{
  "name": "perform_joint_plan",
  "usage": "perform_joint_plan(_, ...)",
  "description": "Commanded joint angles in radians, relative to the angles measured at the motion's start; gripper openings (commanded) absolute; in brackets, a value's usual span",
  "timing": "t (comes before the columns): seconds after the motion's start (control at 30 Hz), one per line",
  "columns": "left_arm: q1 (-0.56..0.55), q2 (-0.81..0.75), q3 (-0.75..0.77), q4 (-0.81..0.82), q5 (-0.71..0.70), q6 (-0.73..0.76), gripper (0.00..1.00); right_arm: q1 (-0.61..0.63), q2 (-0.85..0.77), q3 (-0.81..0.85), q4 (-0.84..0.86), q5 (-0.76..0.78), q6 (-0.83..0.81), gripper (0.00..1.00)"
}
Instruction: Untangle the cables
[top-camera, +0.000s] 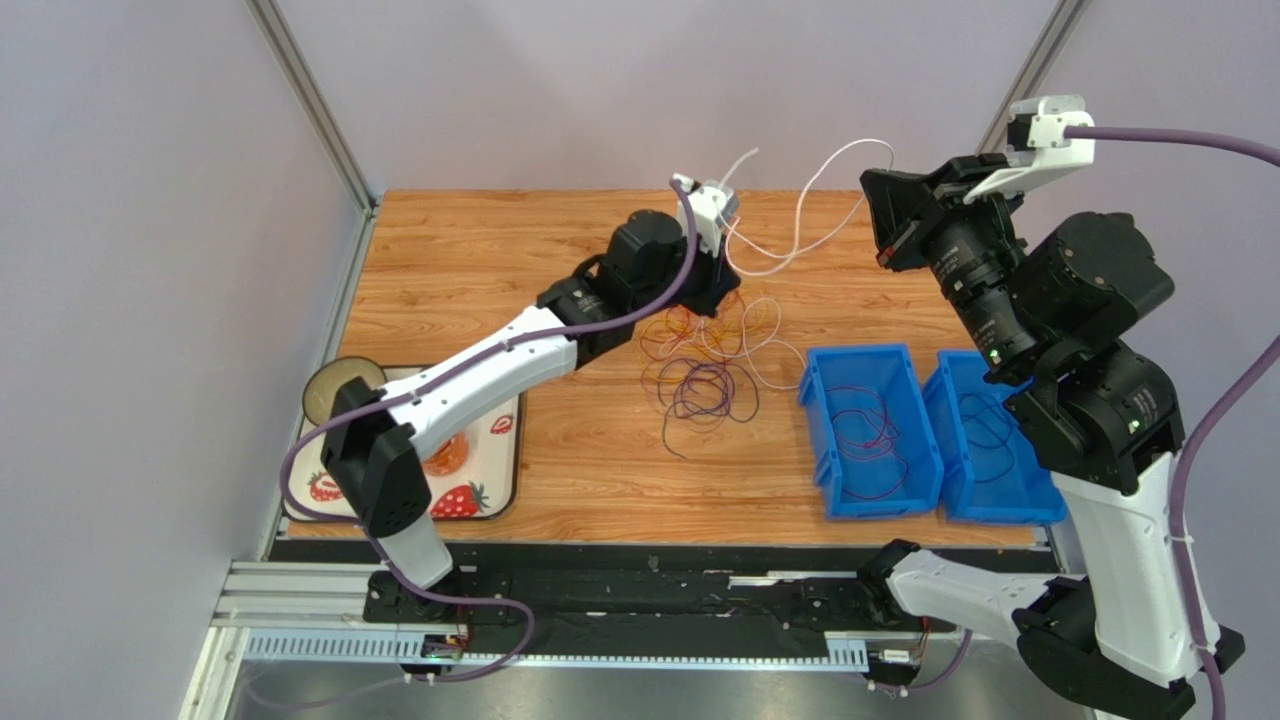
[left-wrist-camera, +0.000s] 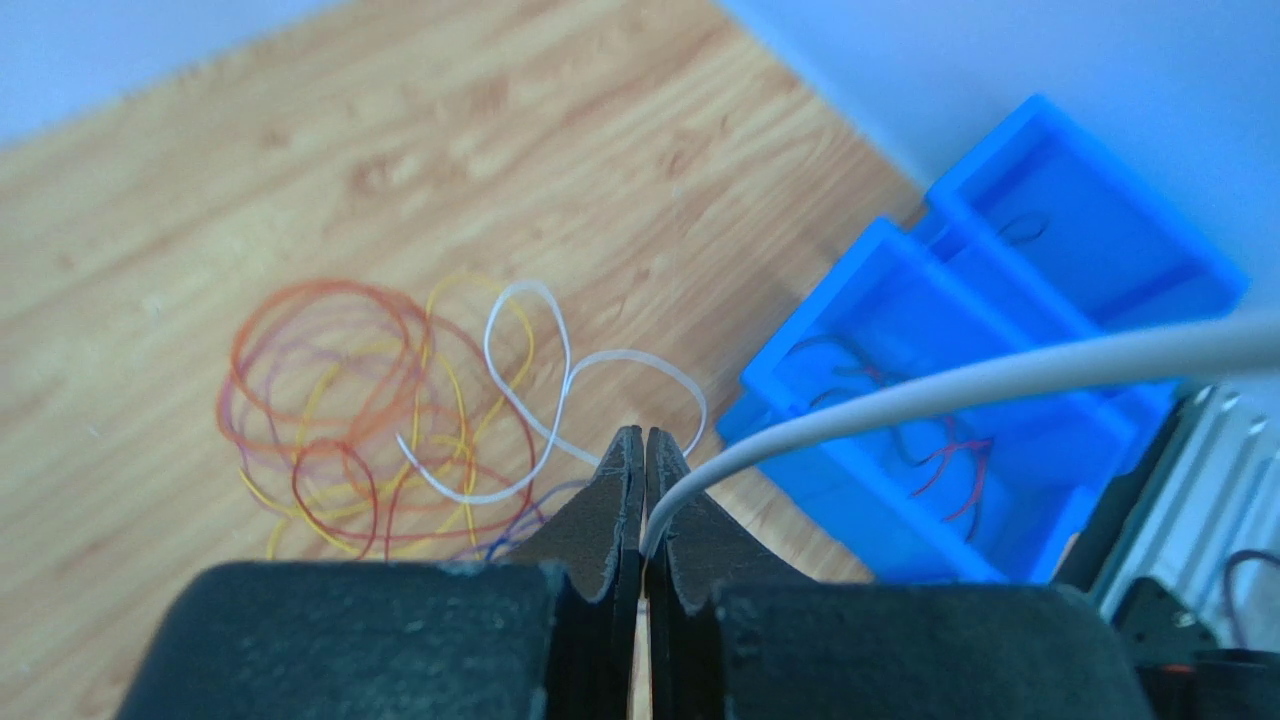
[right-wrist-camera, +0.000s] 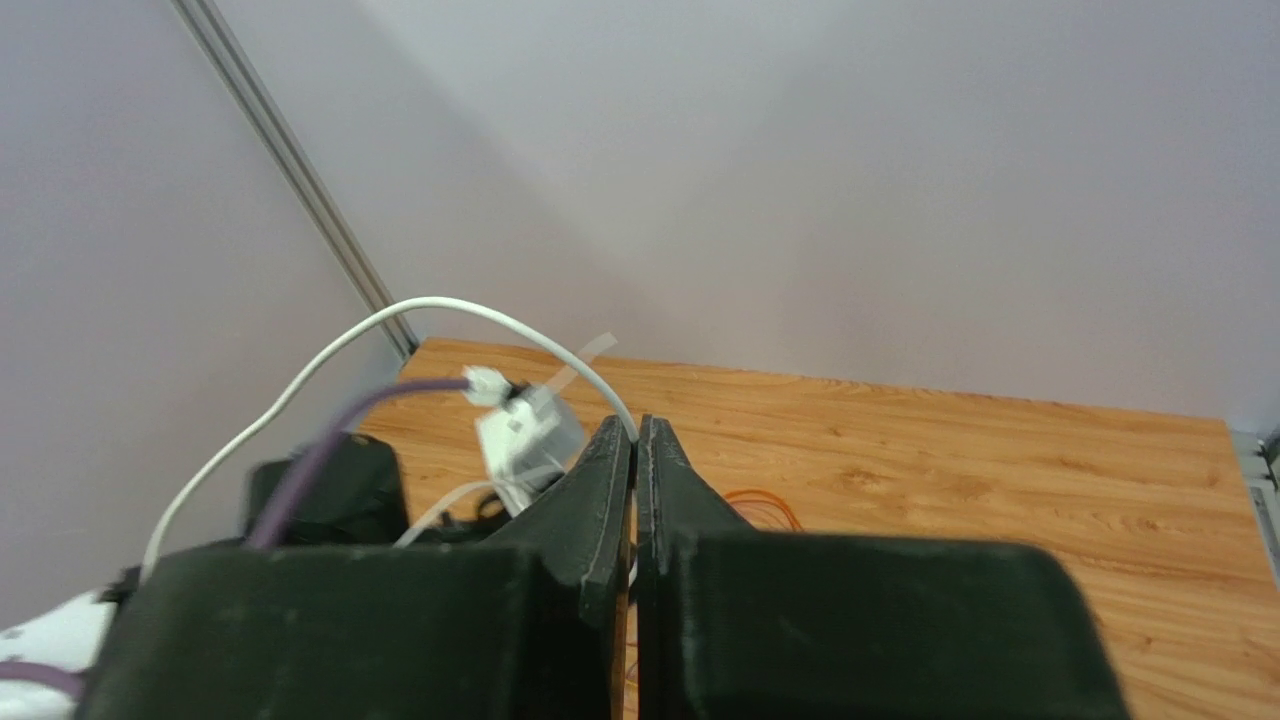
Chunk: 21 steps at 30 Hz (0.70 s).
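Note:
A tangle of thin orange, red, yellow and purple cables (top-camera: 703, 357) lies mid-table; it also shows in the left wrist view (left-wrist-camera: 361, 413), with a loose white loop (left-wrist-camera: 526, 375) across it. My left gripper (top-camera: 723, 282) hangs just behind the tangle, and its jaws (left-wrist-camera: 645, 438) are shut on one end of a white cable (left-wrist-camera: 977, 383). That white cable (top-camera: 819, 177) arches up through the air to my right gripper (top-camera: 879, 225), raised at the back right. The right gripper (right-wrist-camera: 634, 428) is shut on the cable partway along (right-wrist-camera: 436, 308).
Two blue bins (top-camera: 857, 360) (top-camera: 962, 365) stand side by side at the right front, with thin red and purple wires inside; both show in the left wrist view (left-wrist-camera: 842, 308) (left-wrist-camera: 1082, 165). A strawberry-print tray (top-camera: 501, 483) and a dark round cup (top-camera: 343, 393) sit at the left edge.

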Motion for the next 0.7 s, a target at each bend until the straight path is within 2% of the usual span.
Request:
perform_joint_plan(0.0,-0.005,-0.134,0.161,-0.126,0.023,0.038,0.00,0.005,-0.009,-0.031,0.029,0.067,0.030,0.00)
perform_joint_plan(0.3,-0.037,-0.164,0.361,-0.212,0.046,0.062,0.00,0.005,-0.056,-0.116,0.032,0.070,0.067,0.00)
perform_joint_plan(0.53,-0.066,-0.141,0.347,-0.170,0.198,0.013,0.00,0.005,-0.114,-0.229,-0.017,0.174,0.094,0.00)
perform_joint_plan(0.67,-0.098,-0.083,0.397,-0.157,0.295,0.015,0.00,0.005,-0.156,-0.287,-0.059,0.209,0.140,0.00)
